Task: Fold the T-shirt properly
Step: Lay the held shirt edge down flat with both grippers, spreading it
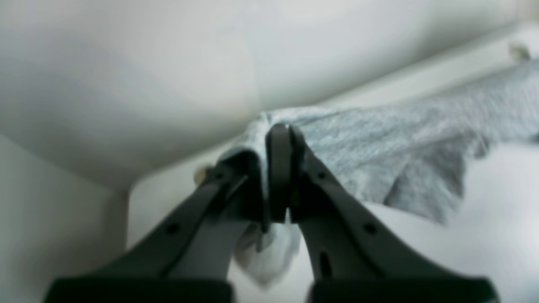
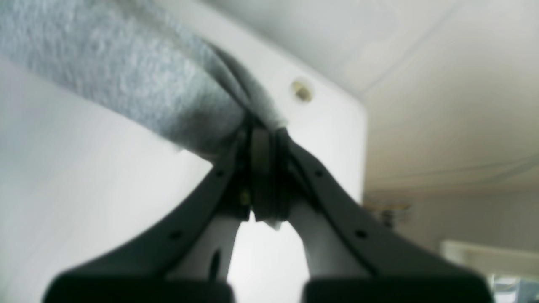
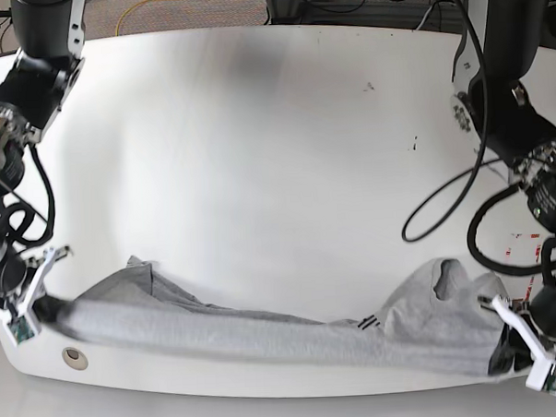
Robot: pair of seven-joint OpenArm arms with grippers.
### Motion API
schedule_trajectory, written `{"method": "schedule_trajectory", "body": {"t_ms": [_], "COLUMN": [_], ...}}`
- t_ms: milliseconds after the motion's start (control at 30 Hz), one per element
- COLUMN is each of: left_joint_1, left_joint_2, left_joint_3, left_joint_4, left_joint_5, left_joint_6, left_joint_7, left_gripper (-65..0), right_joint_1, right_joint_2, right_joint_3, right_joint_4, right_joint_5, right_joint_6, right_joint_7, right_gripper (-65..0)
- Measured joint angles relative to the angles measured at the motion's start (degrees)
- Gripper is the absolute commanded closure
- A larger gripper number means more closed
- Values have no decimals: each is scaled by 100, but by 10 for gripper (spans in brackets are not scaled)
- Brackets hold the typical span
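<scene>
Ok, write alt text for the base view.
A grey T-shirt is stretched in a long band along the near edge of a white table, each end pinched by a shut gripper: right gripper at the picture's left, left gripper at its right.

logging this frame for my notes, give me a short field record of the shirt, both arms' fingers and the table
garment: heather-grey soft cotton T-shirt, stretched in a long band along the table's near edge
left gripper: fingers shut on one end of the shirt
right gripper: fingers shut on the other end
shirt state: bunched, not yet folded, a little dark print showing
surface: white rounded table
</scene>
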Motion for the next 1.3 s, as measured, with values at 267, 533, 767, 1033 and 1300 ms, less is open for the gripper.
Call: {"method": "schedule_trajectory", "body": {"t_ms": [267, 533, 767, 1033, 1300], "left_joint_1": [1716, 3053, 3748, 4662, 5862], "left_joint_2": [-350, -748, -975, -1123, -1165], "left_joint_3": [-11, -4, -94, -258, -649], "left_joint_4": [341, 339, 345, 354, 385], "left_joint_5": [-400, -466, -527, -520, -619], "left_joint_6": [2, -7, -7, -4, -4], "left_joint_7": [79, 81, -11, -15, -57], "left_gripper": [0, 0, 0, 0, 0], "right_joint_1": [-1558, -2592, -3364, -4046, -4524], "right_joint_2": [-487, -748, -796, -1067, -1185], "right_joint_3": [509, 914, 966, 966, 970], "right_joint_4": [175, 179, 195, 199, 199], "right_joint_5": [79, 72, 92, 87, 72], "right_joint_6": [2, 2, -2, 0, -2], "right_joint_7": [55, 94, 278, 367, 341], "right_gripper": [0, 0, 0, 0, 0]}}
